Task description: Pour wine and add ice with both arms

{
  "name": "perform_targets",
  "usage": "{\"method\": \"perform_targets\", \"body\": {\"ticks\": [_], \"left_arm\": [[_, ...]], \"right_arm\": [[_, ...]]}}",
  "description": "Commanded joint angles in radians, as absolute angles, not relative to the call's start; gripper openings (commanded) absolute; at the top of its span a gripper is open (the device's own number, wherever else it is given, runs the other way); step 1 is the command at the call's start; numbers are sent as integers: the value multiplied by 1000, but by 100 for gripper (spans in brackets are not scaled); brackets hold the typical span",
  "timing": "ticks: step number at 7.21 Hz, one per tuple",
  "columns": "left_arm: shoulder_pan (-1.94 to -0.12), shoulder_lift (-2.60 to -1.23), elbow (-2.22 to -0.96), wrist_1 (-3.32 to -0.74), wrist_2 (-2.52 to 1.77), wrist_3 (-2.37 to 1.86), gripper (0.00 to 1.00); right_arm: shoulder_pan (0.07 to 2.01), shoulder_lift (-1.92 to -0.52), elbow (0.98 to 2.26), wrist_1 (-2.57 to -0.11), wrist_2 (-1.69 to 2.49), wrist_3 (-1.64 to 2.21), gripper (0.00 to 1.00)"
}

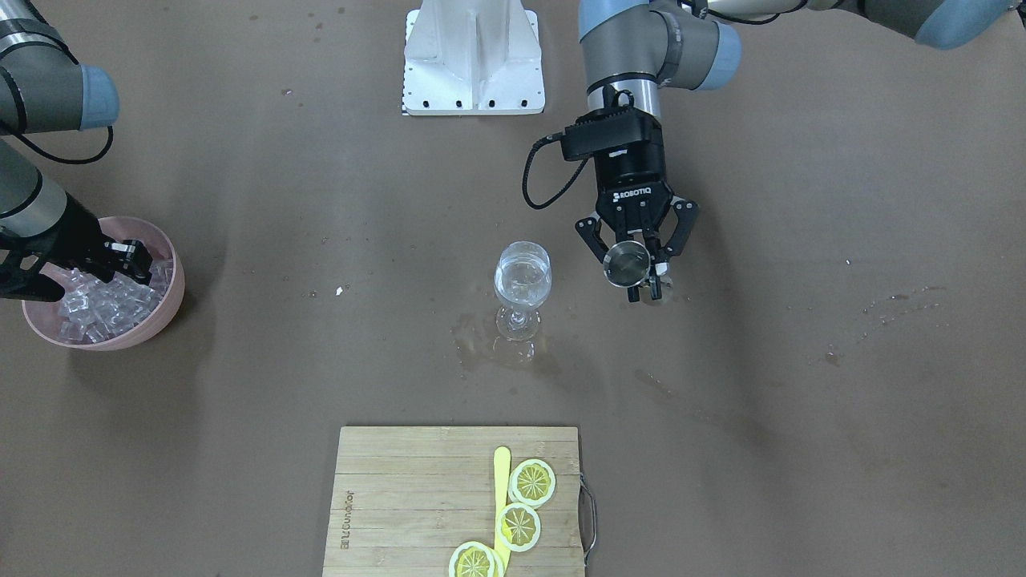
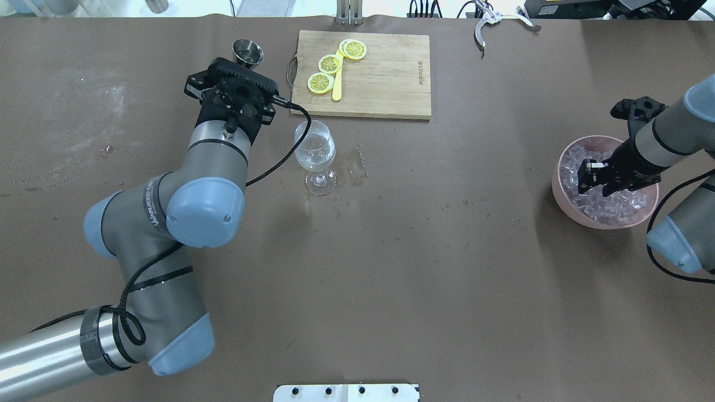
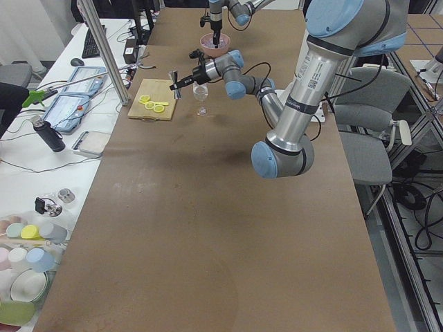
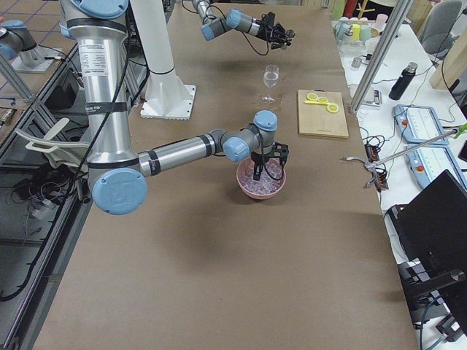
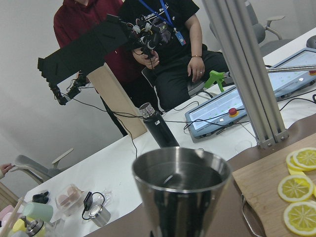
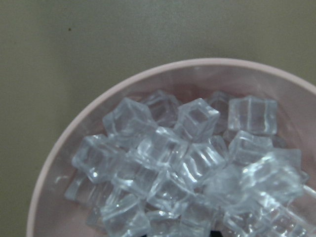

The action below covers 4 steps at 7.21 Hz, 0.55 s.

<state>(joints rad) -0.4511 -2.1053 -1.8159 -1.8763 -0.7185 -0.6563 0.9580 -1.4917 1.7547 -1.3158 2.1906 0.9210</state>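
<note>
The left fingers are clenched around a steel jigger. They hold it upright, mouth up, off the surface, just beside the wine glass on the robot's left and not touching it. The glass stands about mid-surface, with the clear wine in its bowl and wet patches around its foot. Toward the end of the surface on the robot's right, a pink bowl holds the heaped ice. The right fingers reach down into the cubes; they are still parted and closing. A wooden cutting board with lemon slices lies at the edge far from the robot.
</note>
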Motion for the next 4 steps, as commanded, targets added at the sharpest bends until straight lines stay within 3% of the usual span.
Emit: {"method": "perform_targets", "body": {"ticks": [1, 3, 4], "left_arm": [[-393, -2106, -1807, -1844, -655, -657, 0], [-391, -2117, -1812, -1777, -652, -652, 0], [-384, -2149, -1812, -1710, -629, -653, 0]], "right_arm": [[971, -1486, 1811, -1421, 2195, 920, 15], [969, -1486, 1821, -1434, 2194, 920, 18], [968, -1486, 1819, -1434, 2191, 913, 54]]}}
